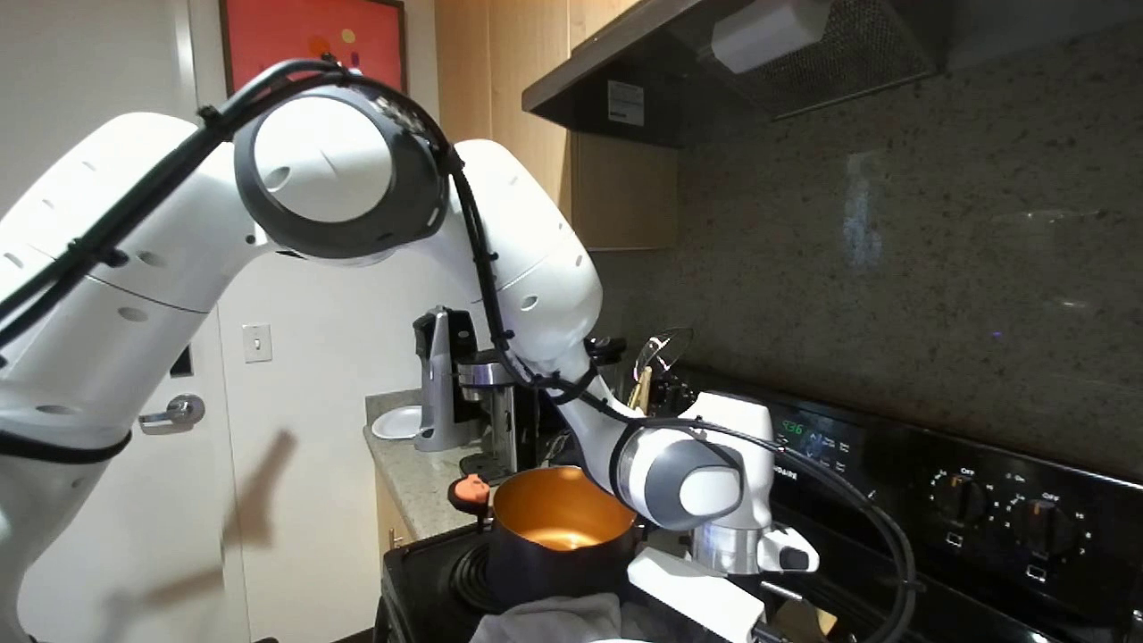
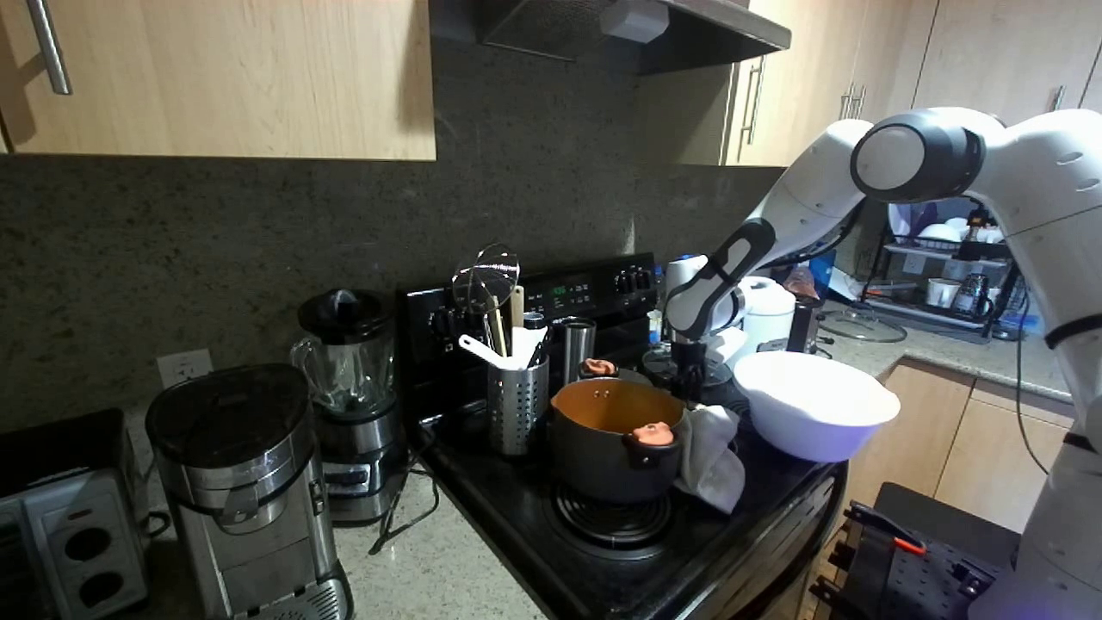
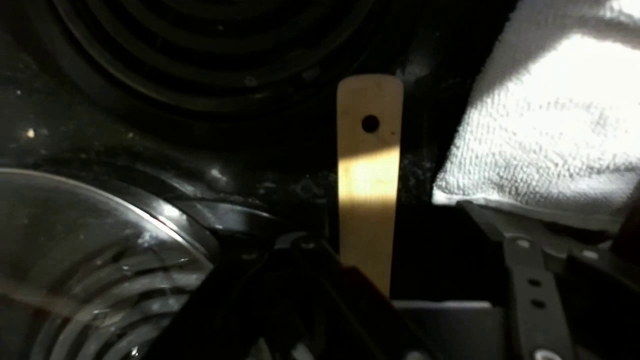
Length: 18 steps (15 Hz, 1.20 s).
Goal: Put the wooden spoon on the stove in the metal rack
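Utensils (image 2: pixel 527 346) stand in the metal rack (image 2: pixel 516 412) beside the pot (image 2: pixel 613 456).

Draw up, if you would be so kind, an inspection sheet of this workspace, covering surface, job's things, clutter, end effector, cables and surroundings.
Surface: stove is black, with pale specks near a burner in the wrist view.
Job's things: spoon lies on the stove, its holed end showing in the wrist view, the other end hidden there; rack stands upright on the stove, utensils in it.
Clutter: pot, towel beside it, bowl, lid.
End effector: jaws apart near the spoon; contact unclear.
Cables: bundle strapped along the arm; cord on the counter.
Surroundings: hood above the stove, cabinet on the wall, blender on the counter.
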Tool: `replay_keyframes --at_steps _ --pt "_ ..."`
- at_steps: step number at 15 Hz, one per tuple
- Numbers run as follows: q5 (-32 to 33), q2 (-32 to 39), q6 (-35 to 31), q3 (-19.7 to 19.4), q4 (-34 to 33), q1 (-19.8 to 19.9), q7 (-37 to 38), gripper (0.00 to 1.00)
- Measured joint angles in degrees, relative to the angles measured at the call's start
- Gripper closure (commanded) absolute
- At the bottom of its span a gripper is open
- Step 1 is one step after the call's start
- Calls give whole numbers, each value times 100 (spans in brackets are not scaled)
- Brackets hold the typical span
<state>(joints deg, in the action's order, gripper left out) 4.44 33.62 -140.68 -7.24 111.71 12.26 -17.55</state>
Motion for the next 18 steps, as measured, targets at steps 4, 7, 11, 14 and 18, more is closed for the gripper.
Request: replay_keyframes --at_steps 4,7,11,14,18 --pt "0 4 0 0 -33 3 0 93" --pt "0 6 0 -2 -34 14 6 88" --pt "0 5 13 5 -41 16 6 88" --pt "0 -8 185 37 -120 8 6 88" --pt "60 -155 692 48 -312 -74 12 89"
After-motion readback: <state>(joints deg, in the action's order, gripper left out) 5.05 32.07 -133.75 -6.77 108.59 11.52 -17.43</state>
